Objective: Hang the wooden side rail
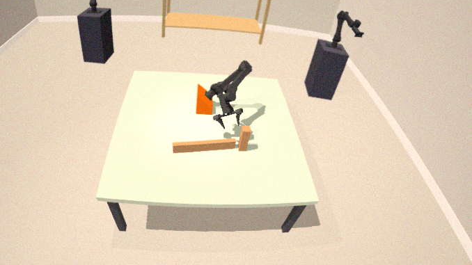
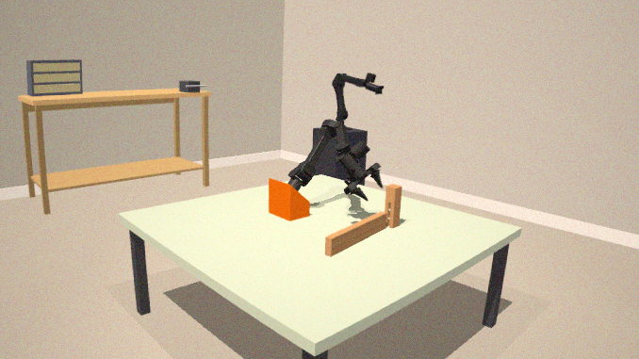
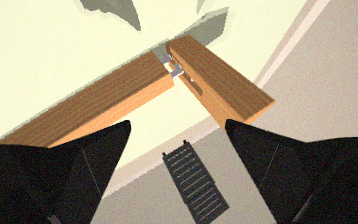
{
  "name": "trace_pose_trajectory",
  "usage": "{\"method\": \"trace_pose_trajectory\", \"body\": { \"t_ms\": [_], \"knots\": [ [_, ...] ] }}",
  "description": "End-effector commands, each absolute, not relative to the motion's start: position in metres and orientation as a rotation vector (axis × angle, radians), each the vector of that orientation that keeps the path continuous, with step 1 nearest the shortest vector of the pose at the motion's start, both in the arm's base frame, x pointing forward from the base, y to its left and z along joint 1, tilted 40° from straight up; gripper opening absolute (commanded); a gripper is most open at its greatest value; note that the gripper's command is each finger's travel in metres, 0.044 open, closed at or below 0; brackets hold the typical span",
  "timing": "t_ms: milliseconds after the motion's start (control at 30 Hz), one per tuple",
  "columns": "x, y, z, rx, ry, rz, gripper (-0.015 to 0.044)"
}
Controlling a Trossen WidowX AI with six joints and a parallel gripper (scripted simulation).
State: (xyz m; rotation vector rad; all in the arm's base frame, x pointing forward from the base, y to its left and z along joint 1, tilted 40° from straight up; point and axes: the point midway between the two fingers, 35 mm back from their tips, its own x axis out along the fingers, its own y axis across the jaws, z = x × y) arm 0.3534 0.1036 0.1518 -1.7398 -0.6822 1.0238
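Note:
The wooden side rail [image 1: 205, 146] [image 2: 355, 234] [image 3: 100, 102] lies along the table, its hooked end close beside the post. The headboard post [image 1: 244, 138] [image 2: 395, 206] [image 3: 220, 77] stands upright. In the wrist view the grey steel hooks [image 3: 176, 71] stick out from the rail's end toward the post's slot [image 3: 194, 85]; a small gap shows between rail end and post. Whether the hooks touch the pins cannot be told. My gripper [image 1: 231, 126] [image 2: 374, 193] [image 3: 179, 124] is open and empty, above and behind the rail's hooked end and the post, touching neither.
An orange wedge-shaped block [image 1: 204, 102] [image 2: 280, 200] stands at my arm's base on the pale table [image 1: 156, 179] [image 2: 245, 252]. Two other arms on dark pedestals [image 1: 95, 36] [image 1: 325, 71] and a wooden workbench [image 1: 212, 23] [image 2: 118, 173] stand away from the table.

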Motion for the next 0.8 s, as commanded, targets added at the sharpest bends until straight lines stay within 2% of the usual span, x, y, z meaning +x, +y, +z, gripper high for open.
{"method": "trace_pose_trajectory", "body": {
  "t_ms": [0,767],
  "knots": [
    [0.364,0.102,0.147,-1.467,-0.564,1.029,0.0440],
    [0.379,0.100,0.148,-0.409,-0.224,1.146,0.0440]
  ]
}}
